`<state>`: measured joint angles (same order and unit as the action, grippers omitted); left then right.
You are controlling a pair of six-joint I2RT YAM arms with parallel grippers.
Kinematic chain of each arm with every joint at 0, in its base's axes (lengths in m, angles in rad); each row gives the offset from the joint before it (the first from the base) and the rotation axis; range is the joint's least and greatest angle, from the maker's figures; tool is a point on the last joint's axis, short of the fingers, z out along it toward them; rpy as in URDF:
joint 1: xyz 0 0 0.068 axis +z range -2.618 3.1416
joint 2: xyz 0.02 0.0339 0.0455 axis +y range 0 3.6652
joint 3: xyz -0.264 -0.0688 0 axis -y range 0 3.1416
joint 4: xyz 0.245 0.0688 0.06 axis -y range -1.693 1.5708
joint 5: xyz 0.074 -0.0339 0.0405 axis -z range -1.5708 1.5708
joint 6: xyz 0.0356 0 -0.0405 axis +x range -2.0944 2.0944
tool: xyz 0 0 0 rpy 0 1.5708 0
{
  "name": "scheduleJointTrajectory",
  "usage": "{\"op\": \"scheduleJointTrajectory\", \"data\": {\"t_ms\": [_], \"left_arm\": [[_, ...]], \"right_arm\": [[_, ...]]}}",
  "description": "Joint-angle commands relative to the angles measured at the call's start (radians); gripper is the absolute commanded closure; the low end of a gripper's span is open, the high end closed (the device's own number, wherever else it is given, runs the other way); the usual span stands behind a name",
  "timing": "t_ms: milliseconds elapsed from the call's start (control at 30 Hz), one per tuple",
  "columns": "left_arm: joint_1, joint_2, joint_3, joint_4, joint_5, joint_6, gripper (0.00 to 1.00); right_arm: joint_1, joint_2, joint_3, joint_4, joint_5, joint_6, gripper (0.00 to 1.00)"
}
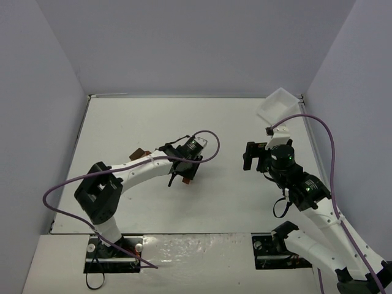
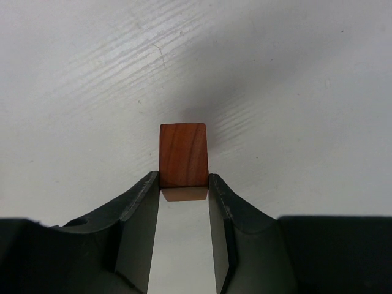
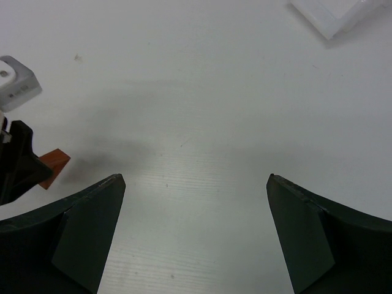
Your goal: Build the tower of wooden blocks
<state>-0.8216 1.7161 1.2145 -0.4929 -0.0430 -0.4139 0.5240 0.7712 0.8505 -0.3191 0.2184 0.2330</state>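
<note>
Left gripper (image 1: 181, 176) from above, well left of the white tray (image 1: 278, 105); right gripper (image 1: 249, 156) nearer, just below the tray. At the left wrist, fingers (image 2: 138, 202) clamped on the red-brown block (image 2: 183, 154). At the right wrist, jaws spread wide, holding nothing; tray corner top right, block far left of it.

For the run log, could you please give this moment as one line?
left gripper: shut on red-brown block | right gripper: open, empty | white tray: far right corner

My left hand (image 1: 181, 177) is down on a red-brown block (image 1: 188, 178); at three o'clock my right hand (image 1: 247, 156) gapes.
</note>
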Motion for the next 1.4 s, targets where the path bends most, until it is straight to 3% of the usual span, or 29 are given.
{"op": "scheduleJointTrajectory", "data": {"t_ms": [0, 200, 533, 767, 1367], "left_arm": [[0.063, -0.173, 0.108, -0.126, 0.023, 0.144, 1.00], [0.213, -0.304, 0.196, -0.288, 0.059, 0.347, 1.00], [0.528, -0.408, 0.227, -0.390, 0.202, 0.694, 1.00], [0.666, -0.368, 0.196, -0.386, 0.273, 0.766, 1.00], [0.679, -0.316, 0.120, -0.237, 0.305, 0.765, 1.00]], "right_arm": [[-0.005, 0.003, 0.020, 0.043, -0.005, -0.028, 0.01], [-0.007, 0.005, 0.032, 0.043, -0.010, -0.061, 0.00], [-0.009, 0.011, 0.019, 0.044, -0.044, -0.066, 0.00], [-0.009, -0.007, 0.007, 0.044, -0.060, -0.075, 0.00], [-0.009, -0.001, -0.008, 0.046, -0.053, -0.081, 0.00]]}}
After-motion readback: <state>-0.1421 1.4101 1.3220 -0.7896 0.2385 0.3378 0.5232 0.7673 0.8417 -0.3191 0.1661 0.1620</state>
